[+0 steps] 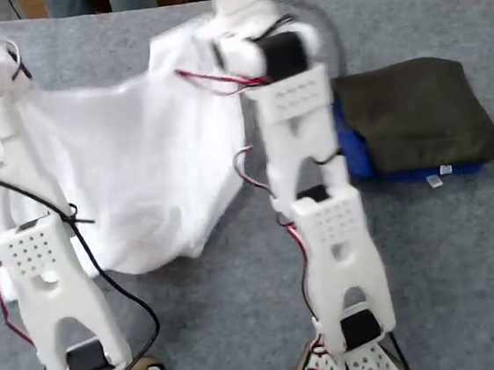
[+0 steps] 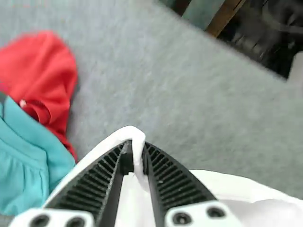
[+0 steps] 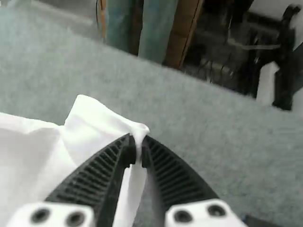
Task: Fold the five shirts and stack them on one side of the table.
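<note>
A white shirt (image 1: 140, 174) hangs spread between both arms over the grey table (image 1: 430, 245). My left gripper (image 2: 136, 152) is shut on a fold of the white shirt (image 2: 137, 142) at the table's far left. My right gripper (image 3: 136, 144) is shut on another corner of the white shirt (image 3: 94, 120) near the far middle. A folded dark olive shirt (image 1: 416, 112) lies on a folded blue shirt (image 1: 357, 151) at the right. A red shirt (image 2: 40, 71) and a teal shirt (image 2: 23, 163) lie crumpled at the far left.
The arms' white bases (image 1: 343, 254) stand at the near edge. The table's far edge (image 2: 208, 35) borders wooden furniture and dark clutter beyond. Bare grey cloth spreads at the near right.
</note>
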Robot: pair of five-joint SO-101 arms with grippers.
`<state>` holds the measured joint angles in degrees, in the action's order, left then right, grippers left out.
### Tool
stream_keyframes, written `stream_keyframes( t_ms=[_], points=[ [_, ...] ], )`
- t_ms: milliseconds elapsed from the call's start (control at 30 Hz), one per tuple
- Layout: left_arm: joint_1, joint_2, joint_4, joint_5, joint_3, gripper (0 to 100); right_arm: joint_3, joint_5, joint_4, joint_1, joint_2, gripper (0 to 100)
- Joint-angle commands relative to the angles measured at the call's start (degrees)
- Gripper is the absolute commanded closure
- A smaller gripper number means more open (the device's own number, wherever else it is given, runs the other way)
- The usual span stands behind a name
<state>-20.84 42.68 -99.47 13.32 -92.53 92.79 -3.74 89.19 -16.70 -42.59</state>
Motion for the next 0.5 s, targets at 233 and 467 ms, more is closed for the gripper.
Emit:
stream_keyframes(
  t_ms=[233, 467],
  points=[
    [0.7, -37.3, -1.4, -7.2, 0.1, 97, 2.3, -0.1, -9.1, 5.9, 36.4, 98.4],
    [0.2, -63.0, -1.3, -9.1, 19.6, 97, 2.2, -0.1, -9.7, 6.1, 48.0, 98.5]
  ],
)
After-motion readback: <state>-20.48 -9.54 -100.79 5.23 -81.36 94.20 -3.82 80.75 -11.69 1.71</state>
